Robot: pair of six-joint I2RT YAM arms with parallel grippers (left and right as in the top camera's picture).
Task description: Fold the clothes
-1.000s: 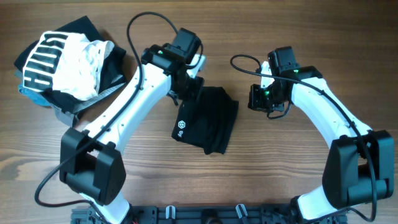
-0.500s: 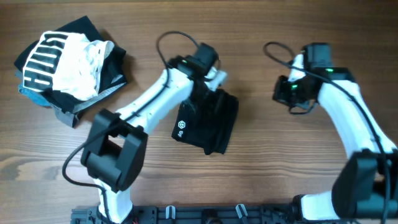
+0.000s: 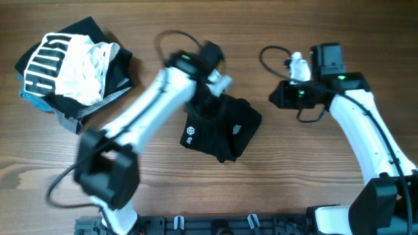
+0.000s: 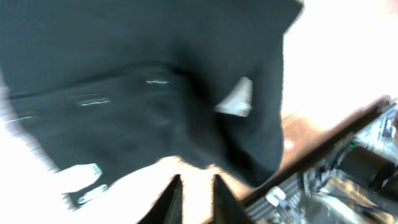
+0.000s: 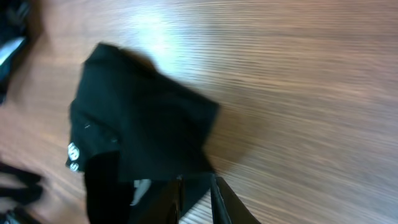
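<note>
We see the black T-shirt (image 3: 225, 130) lying bunched up on the wooden table (image 3: 294, 176). Our left claw (image 4: 198, 190) is over the shirt's far edge, its fingers close together. Our right claw (image 5: 196, 193) hangs to the shirt's right, apart from it, fingers close together on nothing. A clothes pile (image 3: 65, 65) sits far to its left.

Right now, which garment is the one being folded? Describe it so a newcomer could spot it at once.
On the wooden table, look to the middle, away from the heap of clothes at the far left. The black T-shirt lies there alone in a compact bundle; unlike the heap's white striped-print piece, it is plain black with a tiny white round logo.
</note>
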